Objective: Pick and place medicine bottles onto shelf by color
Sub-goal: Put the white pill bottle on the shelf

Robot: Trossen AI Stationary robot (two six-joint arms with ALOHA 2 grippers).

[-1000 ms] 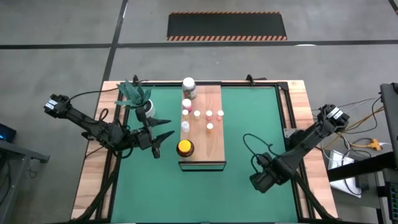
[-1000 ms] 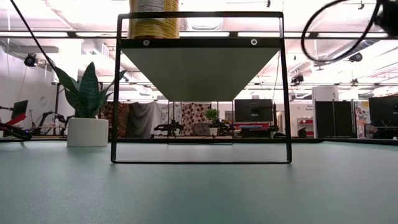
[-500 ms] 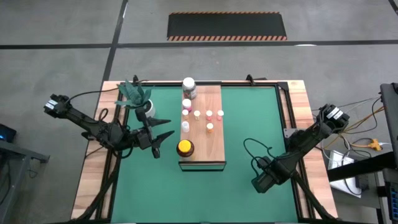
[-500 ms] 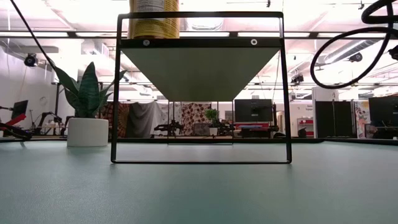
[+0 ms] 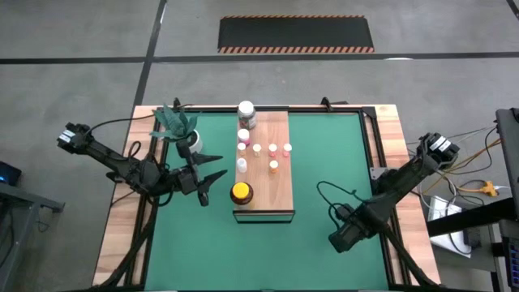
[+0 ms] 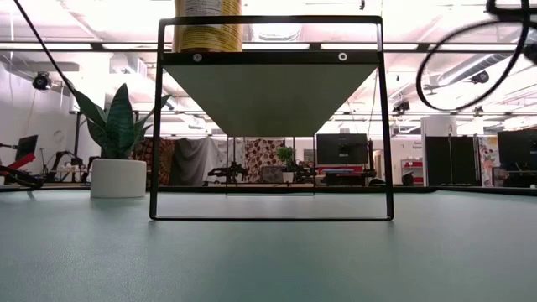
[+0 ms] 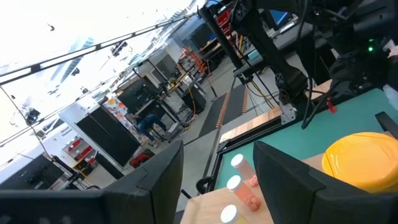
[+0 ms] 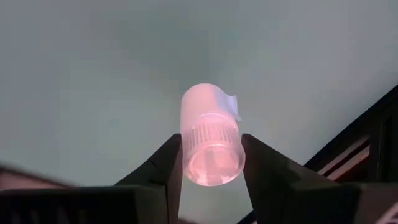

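Note:
A small pink bottle (image 8: 210, 134) stands on the green mat (image 5: 332, 162), cap end toward my right wrist. My right gripper (image 8: 211, 163) is shut on it near the mat's right front (image 5: 339, 239), where the arm hides the bottle in the high view. The shelf (image 5: 276, 182) carries a white-lidded jar (image 5: 246, 112), several tiny bottles (image 5: 272, 149) and an amber yellow-lidded jar (image 5: 241, 193). Just left of the amber jar, my left gripper (image 5: 212, 180) hangs open and holds nothing. My right gripper pinches the pink bottle's ribbed cap (image 8: 186, 155) between its two fingers (image 8: 163, 167), one on each side. The fingers come steeply from above, pointing down. The bottle's body reaches away below the fingers toward the mat; whether it is lifted clear I cannot tell.
A white pot with a green plant (image 5: 185, 134) stands at the mat's far left. The shelf's dark wire frame (image 6: 271, 216) rests on the mat in the middle. Bare green mat lies between the shelf and my right gripper (image 5: 320, 195).
My right arm has sunk a little toward the mat at the right front, and its wrist has tipped more steeply down; its cable loop has shifted with it. The shelf and its bottles have kept still.

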